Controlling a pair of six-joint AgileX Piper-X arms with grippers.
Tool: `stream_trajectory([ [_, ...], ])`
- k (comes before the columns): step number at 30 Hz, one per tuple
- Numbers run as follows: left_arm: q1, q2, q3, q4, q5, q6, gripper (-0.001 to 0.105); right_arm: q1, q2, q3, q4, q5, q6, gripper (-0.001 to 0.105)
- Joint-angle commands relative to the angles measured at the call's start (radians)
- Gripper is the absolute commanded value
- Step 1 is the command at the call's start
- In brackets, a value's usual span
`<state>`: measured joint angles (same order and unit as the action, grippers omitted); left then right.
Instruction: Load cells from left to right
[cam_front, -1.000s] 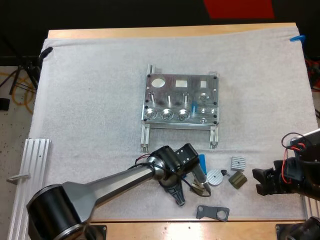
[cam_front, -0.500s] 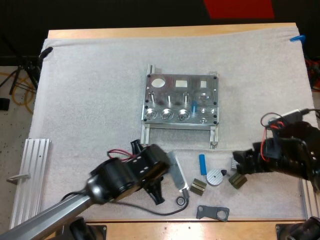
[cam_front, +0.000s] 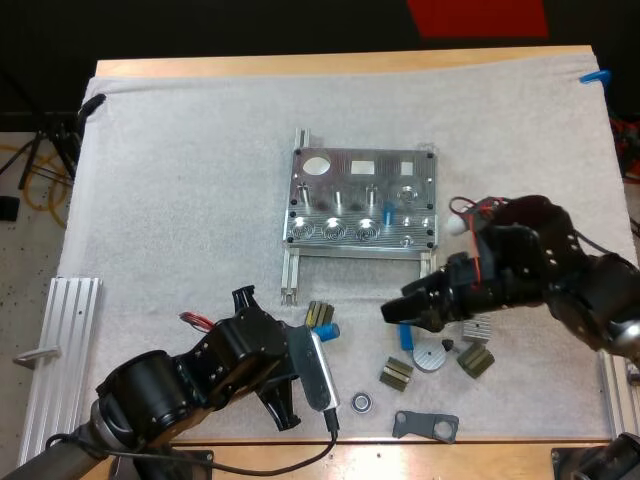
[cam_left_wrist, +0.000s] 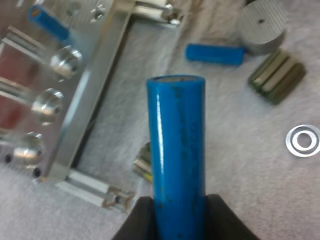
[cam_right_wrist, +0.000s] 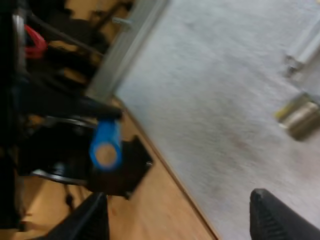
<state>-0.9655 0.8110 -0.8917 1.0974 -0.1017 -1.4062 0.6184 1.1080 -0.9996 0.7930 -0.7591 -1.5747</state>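
Left gripper clamped on bright blue cylindrical cell, cell's long axis running straight out from fingers. Grey metal fixture lies off to cell's left in the left wrist view, left slots nearer this arm. Right gripper, fingers spread and empty, hangs over second blue cell lying on white mat.

A wooden table is covered by a white mat. A metal fixture is set on the mat at the frame's centre. Scattered below it, toward the lower right, are a blue cylinder, a round ribbed disc, a silver finned block, three olive blocks, a washer and a black bracket. An aluminium rail is laid along the mat's lower left edge.
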Motion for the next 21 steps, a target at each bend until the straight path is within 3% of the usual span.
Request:
stream_trajectory([
  [1, 0.000, -0.006, -0.004, -0.002, 0.008, 0.004, 0.000, 0.010, 0.019, -0.002, -0.047, -0.043, 0.013, 0.059],
  [13, 0.000, -0.006, -0.004, -0.003, 0.008, 0.004, 0.000, 0.212, 0.155, -0.002, -0.254, -0.045, 0.123, 0.059],
  [18, 0.000, -0.006, -0.004, -0.003, 0.008, 0.004, 0.000, 0.246, 0.189, -0.002, -0.306, -0.034, 0.152, 0.059],
  [21, 0.000, -0.006, -0.004, -0.003, 0.008, 0.004, 0.000, 0.247, 0.200, -0.002, -0.310, -0.030, 0.155, 0.051],
])
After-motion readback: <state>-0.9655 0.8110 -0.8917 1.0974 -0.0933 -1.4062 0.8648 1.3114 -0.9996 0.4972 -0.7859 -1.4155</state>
